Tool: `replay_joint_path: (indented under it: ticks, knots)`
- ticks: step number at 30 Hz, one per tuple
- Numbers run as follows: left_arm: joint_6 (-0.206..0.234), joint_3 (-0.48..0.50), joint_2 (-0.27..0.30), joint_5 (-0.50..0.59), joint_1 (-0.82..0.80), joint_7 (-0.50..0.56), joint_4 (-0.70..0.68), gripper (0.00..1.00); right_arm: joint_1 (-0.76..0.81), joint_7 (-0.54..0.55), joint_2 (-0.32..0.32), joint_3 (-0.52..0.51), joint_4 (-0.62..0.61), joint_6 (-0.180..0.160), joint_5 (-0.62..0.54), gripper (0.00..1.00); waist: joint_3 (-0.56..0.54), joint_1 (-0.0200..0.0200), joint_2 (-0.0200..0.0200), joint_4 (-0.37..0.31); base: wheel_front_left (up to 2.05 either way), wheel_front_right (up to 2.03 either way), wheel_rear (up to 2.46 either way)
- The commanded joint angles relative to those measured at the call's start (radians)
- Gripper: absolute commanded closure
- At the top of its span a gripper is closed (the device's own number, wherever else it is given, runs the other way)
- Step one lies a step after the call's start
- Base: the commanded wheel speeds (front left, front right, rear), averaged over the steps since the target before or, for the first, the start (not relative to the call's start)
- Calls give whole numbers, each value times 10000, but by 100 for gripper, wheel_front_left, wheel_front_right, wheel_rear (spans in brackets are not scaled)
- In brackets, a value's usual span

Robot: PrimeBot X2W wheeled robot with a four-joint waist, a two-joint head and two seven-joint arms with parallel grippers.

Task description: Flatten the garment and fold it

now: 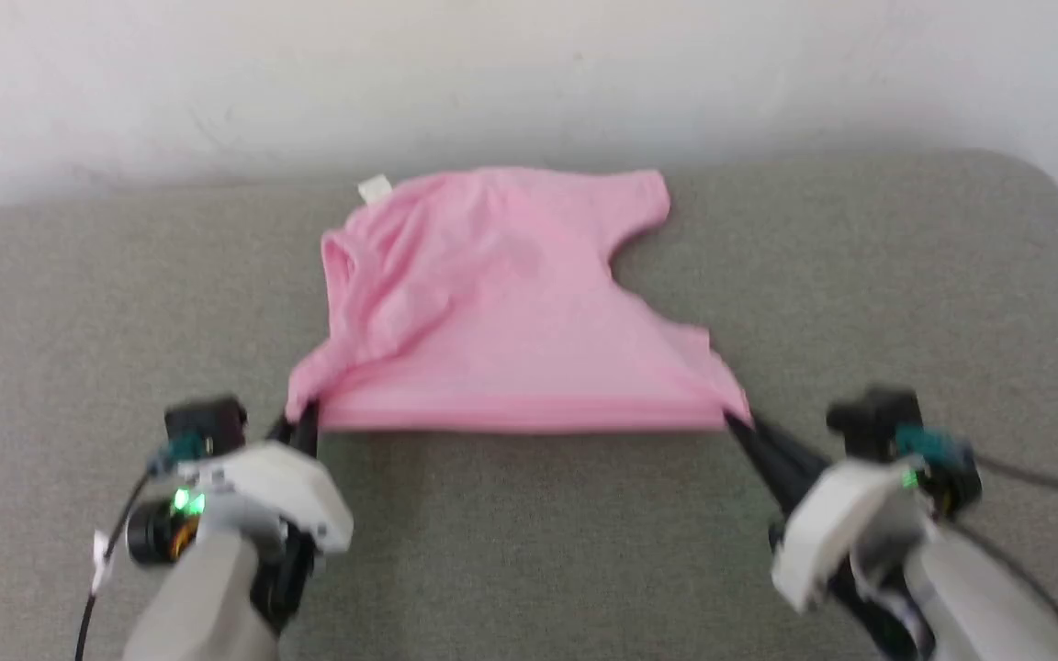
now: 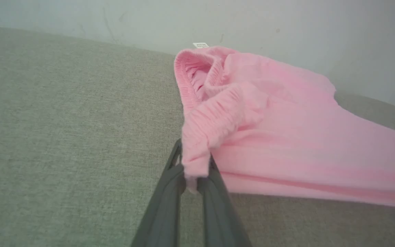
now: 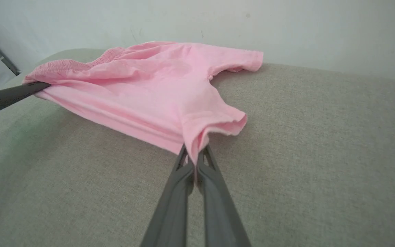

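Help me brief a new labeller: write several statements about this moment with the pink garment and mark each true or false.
1. The left gripper is shut on a near corner of the garment. True.
2. The right gripper hangs open above the cloth. False: it is shut on the garment's other near corner.
3. A white label sticks out at the garment's far left edge. True.
4. The garment lies on a wooden table. False: it lies on a grey fabric surface.
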Motion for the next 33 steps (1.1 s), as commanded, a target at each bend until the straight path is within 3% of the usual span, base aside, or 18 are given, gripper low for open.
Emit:
replay_joint_path:
  ticks: [1, 5, 13, 19, 25, 33]
  knots:
    - [264, 10, 292, -26, 773, 143, -672, 100, 759, 380, -148, -329, -682, -23, -242, 100, -673, 3, 0, -101, 0, 0, 0]
    - [1117, -8, 671, -90, 2892, 1155, -3416, 100, 2844, 1706, -73, -1255, -2900, -23, -817, 100, -878, 3, 0, -181, 0, 0, 0]
    - [3477, 75, 1872, 38, 7283, 3945, -9914, 100, 6300, 4171, 696, -2738, -6661, -23, -1824, 100, -1046, 3, 0, -151, 0, 0, 0]
    - [4446, 76, 2464, 243, 8829, 5221, -12910, 100, 7678, 5417, 1184, -3513, -8525, -23, -2161, 100, -1074, 3, 0, 42, 0, 0, 0]
    - [4208, 73, 2559, 98, 7962, 5569, -12858, 100, 6434, 5616, 1117, -3681, -8333, -23, -2120, 100, -739, 3, 0, 137, 0, 0, 0]
    - [3062, -110, 2246, -571, 5282, 5866, -10661, 100, 2386, 5347, 571, -2892, -5244, -23, -1385, 100, 55, 3, 0, 384, 0, 0, 0]
